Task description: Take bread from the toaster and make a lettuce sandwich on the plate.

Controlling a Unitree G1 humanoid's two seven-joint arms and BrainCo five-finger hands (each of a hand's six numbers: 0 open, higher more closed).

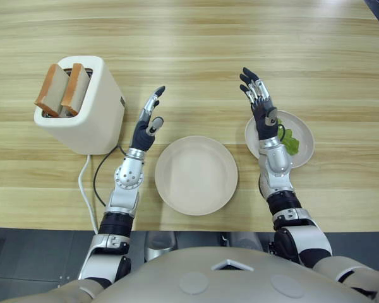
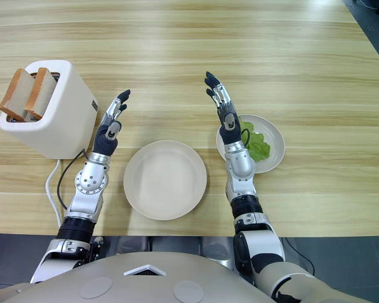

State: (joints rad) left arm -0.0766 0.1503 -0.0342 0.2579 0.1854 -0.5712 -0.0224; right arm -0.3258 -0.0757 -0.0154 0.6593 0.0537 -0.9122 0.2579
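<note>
Cream toaster: boxy body on the pale wooden desk, just outward of the left hand, near it but not touching.
Bread: two browned slices of bread stand side by side in the slots, leaning a little, tops well clear of the casing; they are outward of the left hand's fingertips and further from the robot.
Left hand: fingers nearly straight and apart, holding nothing, raised between the toaster and the large plate.
Right hand: fingers straight and apart, also empty, held over the inner edge of the small dish.
Plate: large round cream plate, bare, lying between the two hands and nearer the robot than either set of fingertips.
Lettuce: green lettuce leaf in a small round cream dish, just outward of the right wrist, which partly hides it.
Cable: white cable trails from the toaster past the left forearm.
Step in hand: judged the very start. Both slices sit in the toaster and the plate holds nothing, so fetching the first slice comes first.
Next move: the left hand seems best placed. It would need to swing outward over the slots, close on one slice by its exposed top, lift it straight up, then carry it inward to the plate.
Risk: the slices stand close together, so the fingers may catch both.
</note>
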